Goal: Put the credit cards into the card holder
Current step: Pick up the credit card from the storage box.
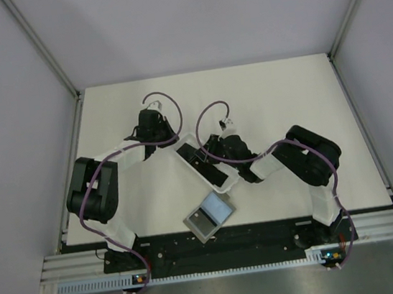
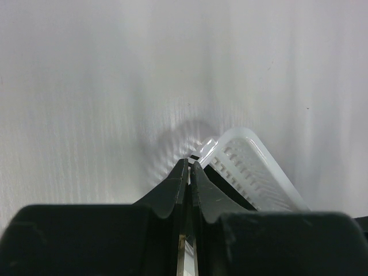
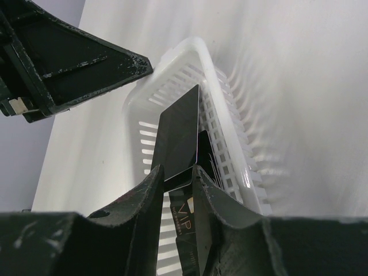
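White table (image 1: 285, 106) fills the top view, with pale lilac walls around it. Only the right wrist view shows one black credit card (image 3: 179, 129) pinched by the right gripper (image 3: 178, 171), its far end in the white tray (image 3: 230, 109). In the top view the card holder (image 1: 209, 216) lies open at lower centre. The left gripper (image 2: 188, 164) is clenched beside the tray's end.

Blk card (image 3: 179, 129) w/ gold lettering, white slotted tray (image 3: 229, 123), grey card holder (image 1: 207, 217) w/ pale-blue inside.

White table (image 1: 285, 106) (pale lilac walls (image 1: 201, 16))
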You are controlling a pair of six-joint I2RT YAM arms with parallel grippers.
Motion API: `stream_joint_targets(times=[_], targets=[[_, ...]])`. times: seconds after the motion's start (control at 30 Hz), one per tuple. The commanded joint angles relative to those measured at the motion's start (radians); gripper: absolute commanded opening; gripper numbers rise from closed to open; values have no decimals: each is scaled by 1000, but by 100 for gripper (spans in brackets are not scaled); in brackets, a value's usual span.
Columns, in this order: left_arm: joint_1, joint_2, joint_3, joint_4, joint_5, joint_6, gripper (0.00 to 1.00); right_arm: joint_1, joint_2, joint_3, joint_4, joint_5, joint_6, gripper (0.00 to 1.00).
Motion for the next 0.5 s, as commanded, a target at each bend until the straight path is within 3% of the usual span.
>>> stream_joint_targets(times=[0.0,0.47], targets=[[-23,21,-26,-55,52,-6,9,18,-33,25,64,-33,14,27],[-25,22,-32,-54,58,-9,9,18,-4,119,-94,-21,28,27]])
